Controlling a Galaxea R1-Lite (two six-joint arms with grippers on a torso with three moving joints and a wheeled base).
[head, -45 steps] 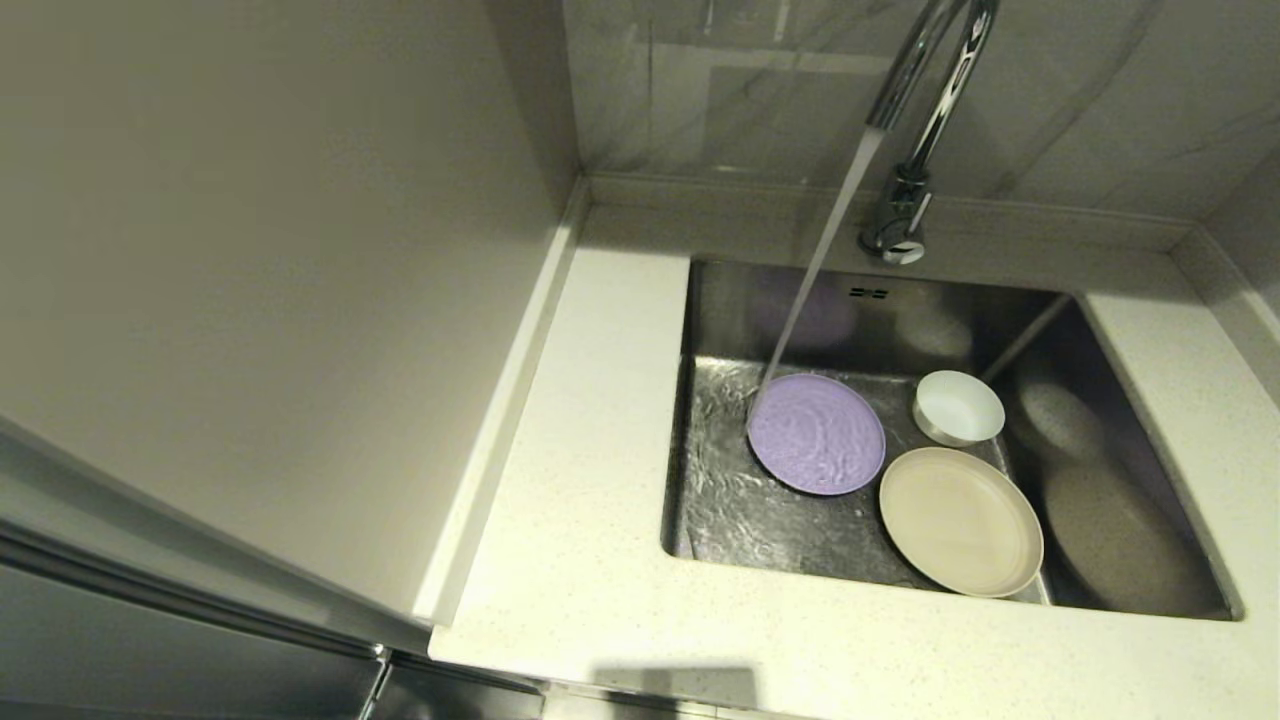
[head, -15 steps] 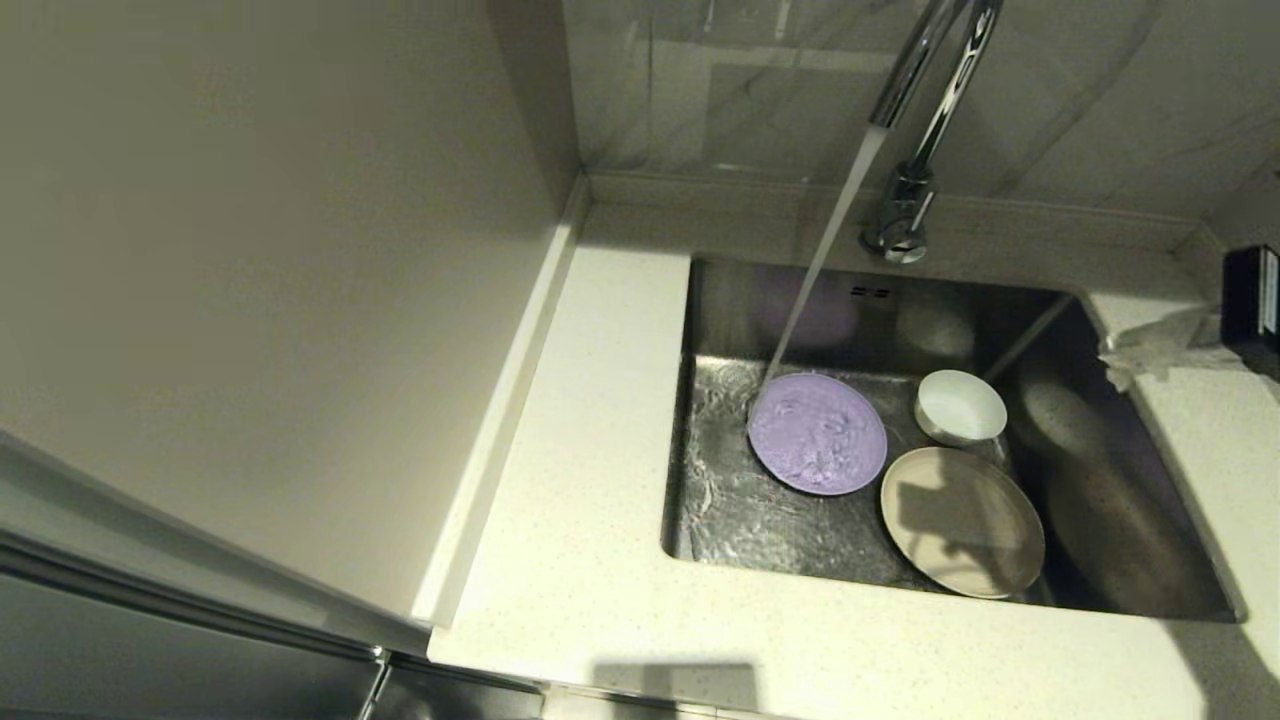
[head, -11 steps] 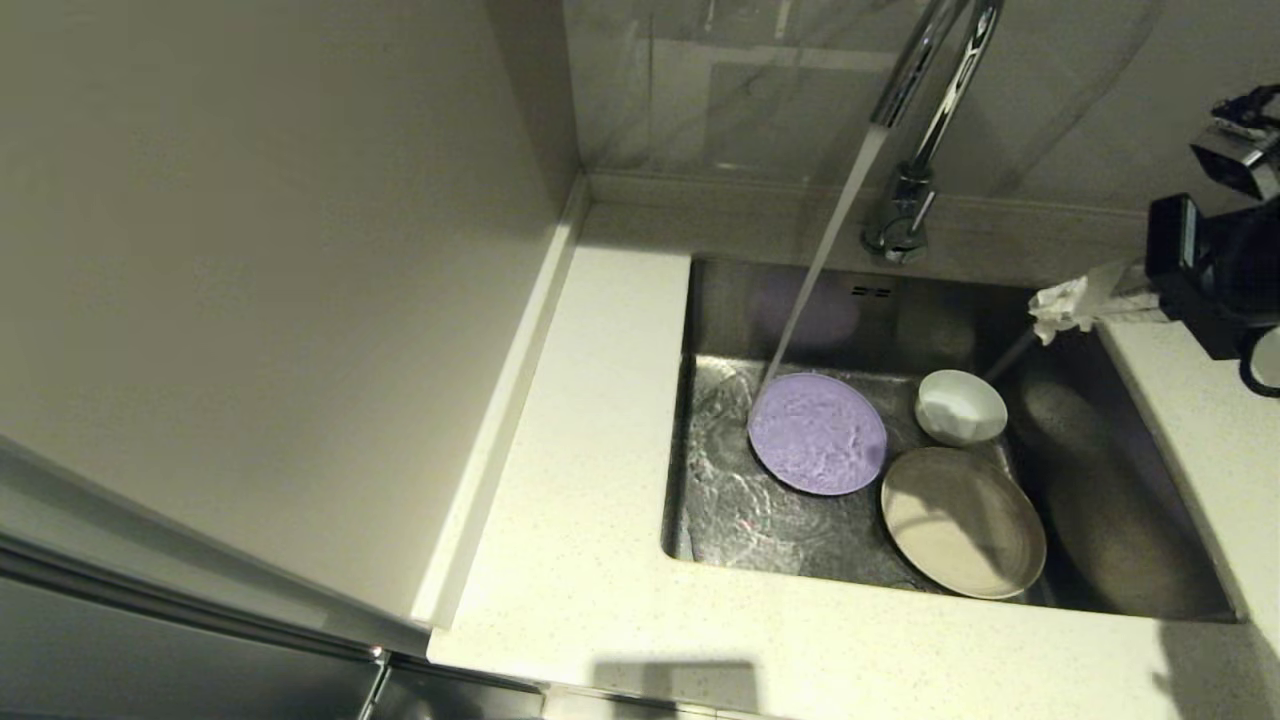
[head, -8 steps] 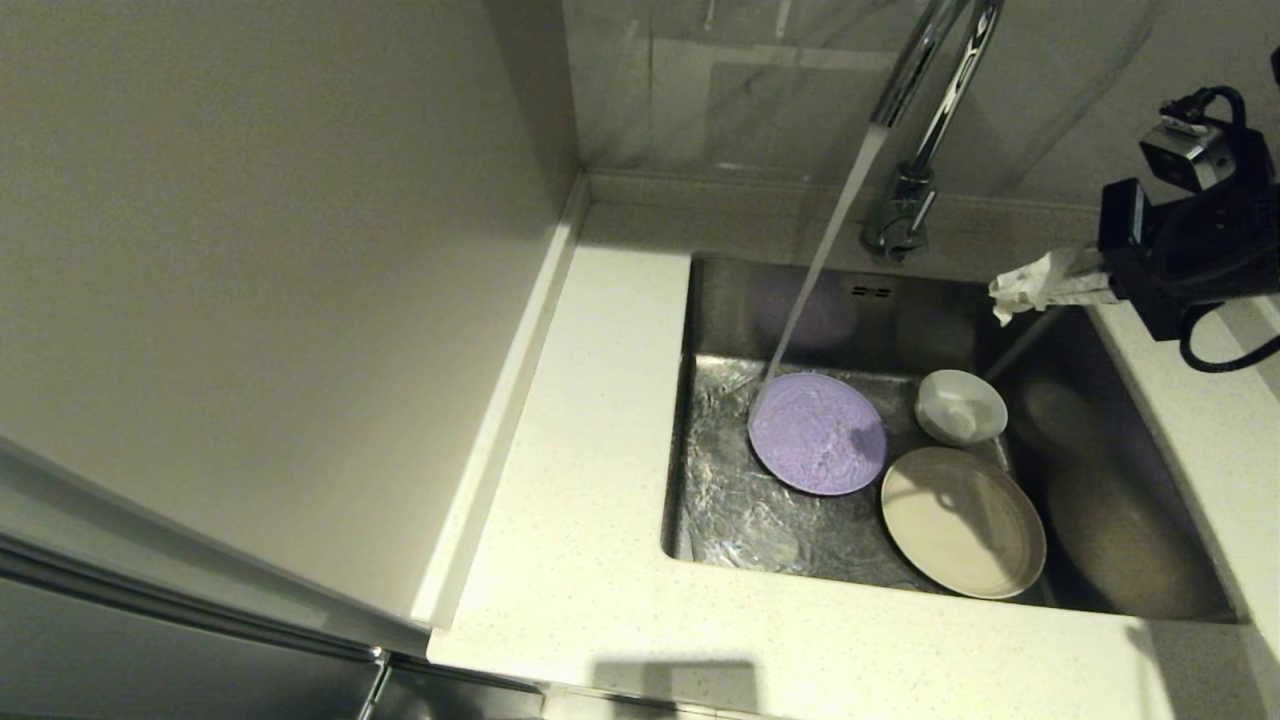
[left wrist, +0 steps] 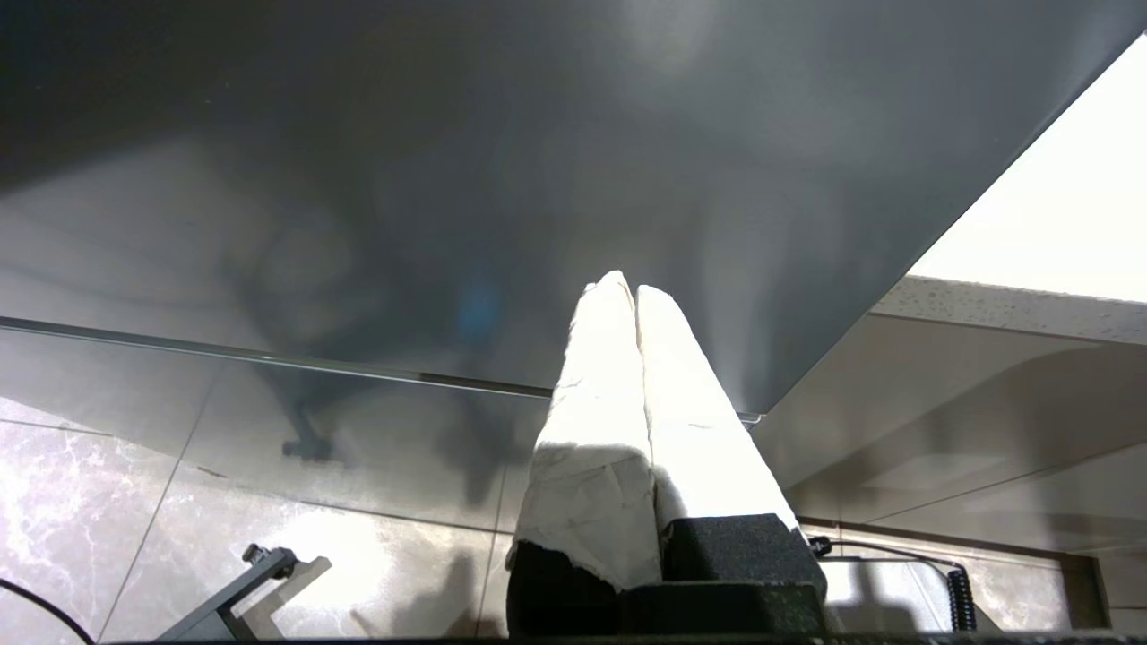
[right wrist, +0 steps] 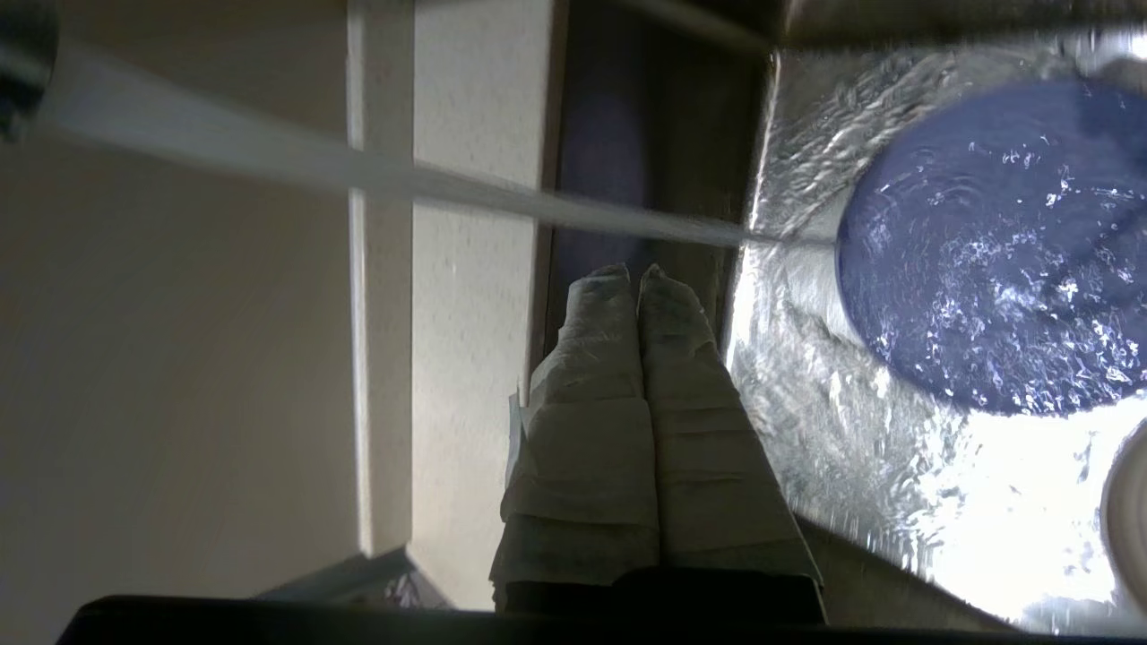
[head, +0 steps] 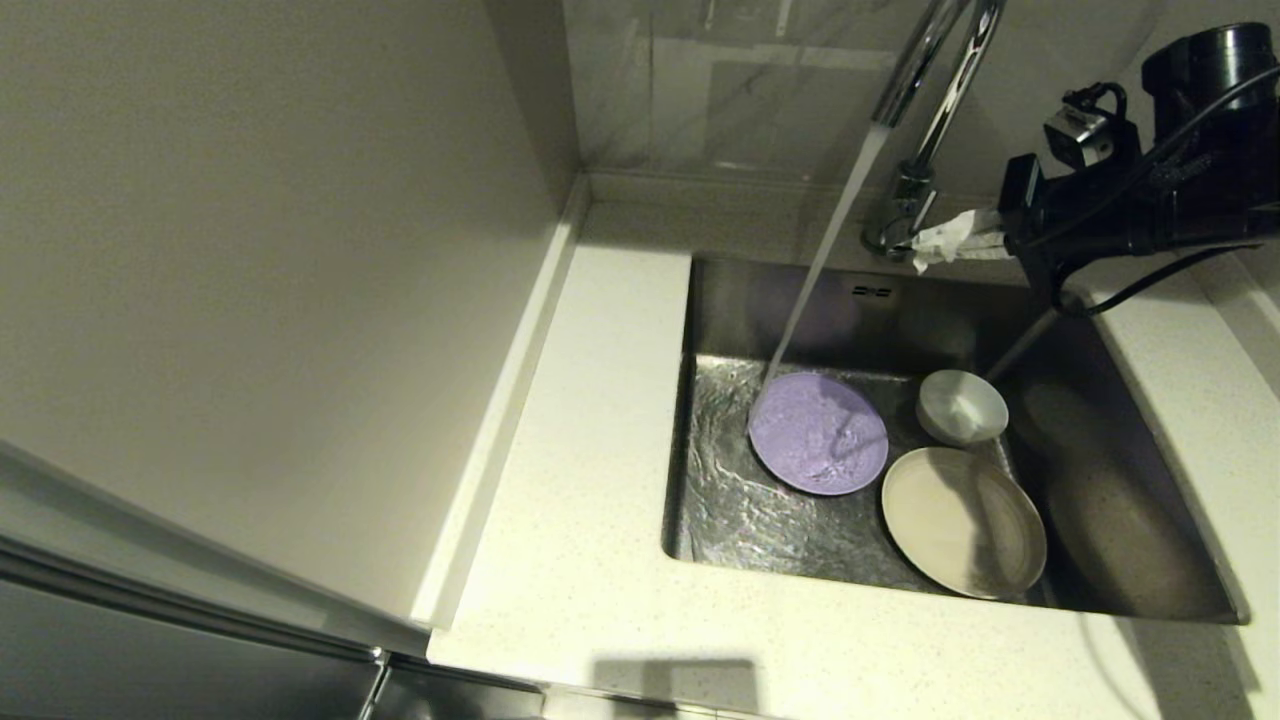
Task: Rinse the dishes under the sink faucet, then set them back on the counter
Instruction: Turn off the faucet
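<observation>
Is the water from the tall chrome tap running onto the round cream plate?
No, the stream from the tall chrome tap lands at the edge of the round lilac plate; the cream plate lies apart.

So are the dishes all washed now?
Not yet. Water from the faucet hits the lilac plate; the cream plate and bowl wait in the sink. The right gripper, jaws shut, is beside the faucet base. Nothing is back on the counter.

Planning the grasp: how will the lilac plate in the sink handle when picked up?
Probably slippery: the lilac plate lies flat on the sink floor with faucet water running over it. Likely hard to get under, since its rim sits low. It looks rigid and thin, so probably light.
</observation>
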